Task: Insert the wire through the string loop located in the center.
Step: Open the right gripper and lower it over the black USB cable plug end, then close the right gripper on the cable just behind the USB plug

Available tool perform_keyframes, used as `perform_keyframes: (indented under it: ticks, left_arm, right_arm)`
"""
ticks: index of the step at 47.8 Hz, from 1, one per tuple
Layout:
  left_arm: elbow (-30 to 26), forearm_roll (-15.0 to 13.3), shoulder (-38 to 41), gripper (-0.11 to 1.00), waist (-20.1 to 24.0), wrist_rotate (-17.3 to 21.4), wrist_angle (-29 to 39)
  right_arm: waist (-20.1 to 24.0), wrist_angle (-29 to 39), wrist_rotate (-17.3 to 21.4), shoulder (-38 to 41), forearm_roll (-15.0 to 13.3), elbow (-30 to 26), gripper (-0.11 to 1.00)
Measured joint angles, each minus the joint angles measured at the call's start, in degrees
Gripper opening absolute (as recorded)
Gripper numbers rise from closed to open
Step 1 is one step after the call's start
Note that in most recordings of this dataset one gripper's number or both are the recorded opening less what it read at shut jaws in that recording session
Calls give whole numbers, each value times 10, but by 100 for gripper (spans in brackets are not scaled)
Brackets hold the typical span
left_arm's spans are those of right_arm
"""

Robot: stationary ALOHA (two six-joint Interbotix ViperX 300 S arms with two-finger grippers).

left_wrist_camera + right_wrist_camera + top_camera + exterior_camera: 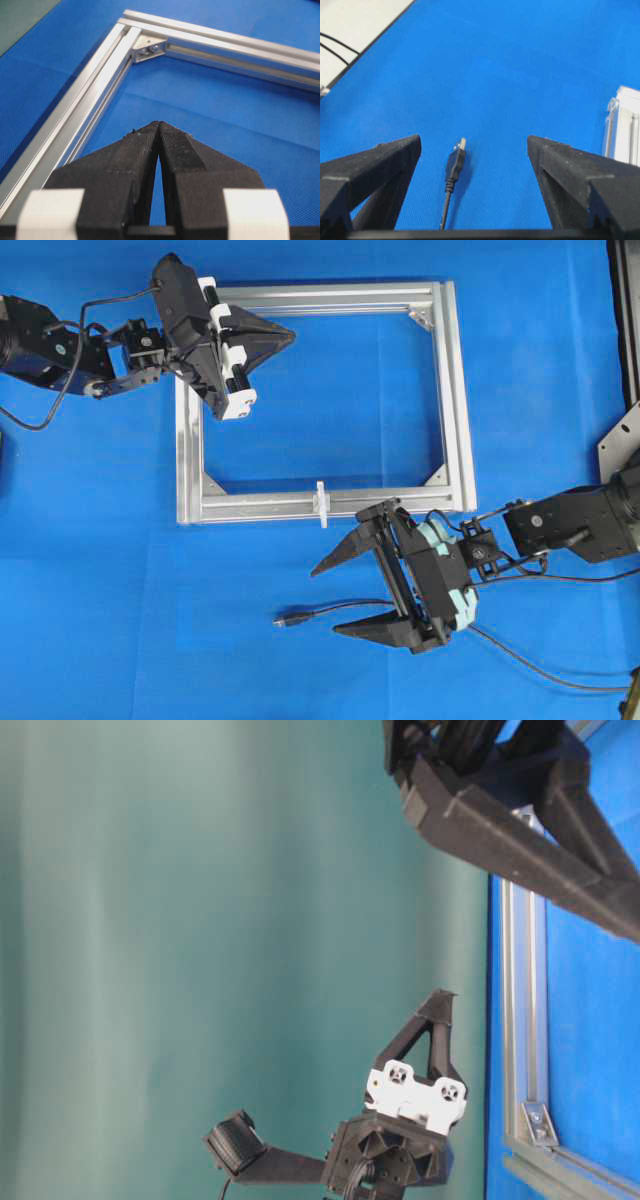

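The wire [330, 610] lies on the blue cloth, its plug tip [283, 620] pointing left. My right gripper [330, 600] is open and empty, hovering over the wire just right of the plug. In the right wrist view the plug [456, 160] lies between the spread fingers, nearer the left one, with my gripper [474, 145] above it. The white string loop [321, 502] stands upright across the frame's near rail, above the right gripper; it shows at the right edge of the right wrist view [609, 125]. My left gripper [288, 335] is shut and empty over the frame's far left corner [159, 124].
The silver aluminium frame [455, 410] lies flat mid-table with triangular corner brackets [149, 47]. The wire runs on under the right gripper to the lower right edge [560, 675]. A metal bracket [622, 440] sits at the right edge.
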Motion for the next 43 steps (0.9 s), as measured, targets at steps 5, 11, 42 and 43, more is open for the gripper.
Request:
perform_keyframes:
  ticks: [5, 11, 42, 43]
  left_arm:
    - [0, 0, 0, 0, 0, 0, 0]
    - [0, 0, 0, 0, 1, 0, 0]
    - [1, 0, 0, 0, 1, 1, 1]
    - [0, 0, 0, 0, 0, 1, 1]
  right_arm:
    - [2, 7, 0, 0, 5, -1, 92]
    - [8, 9, 0, 16, 25, -2, 92]
    - [25, 11, 0, 116, 108, -17, 89]
    - [25, 11, 0, 119, 109, -17, 89]
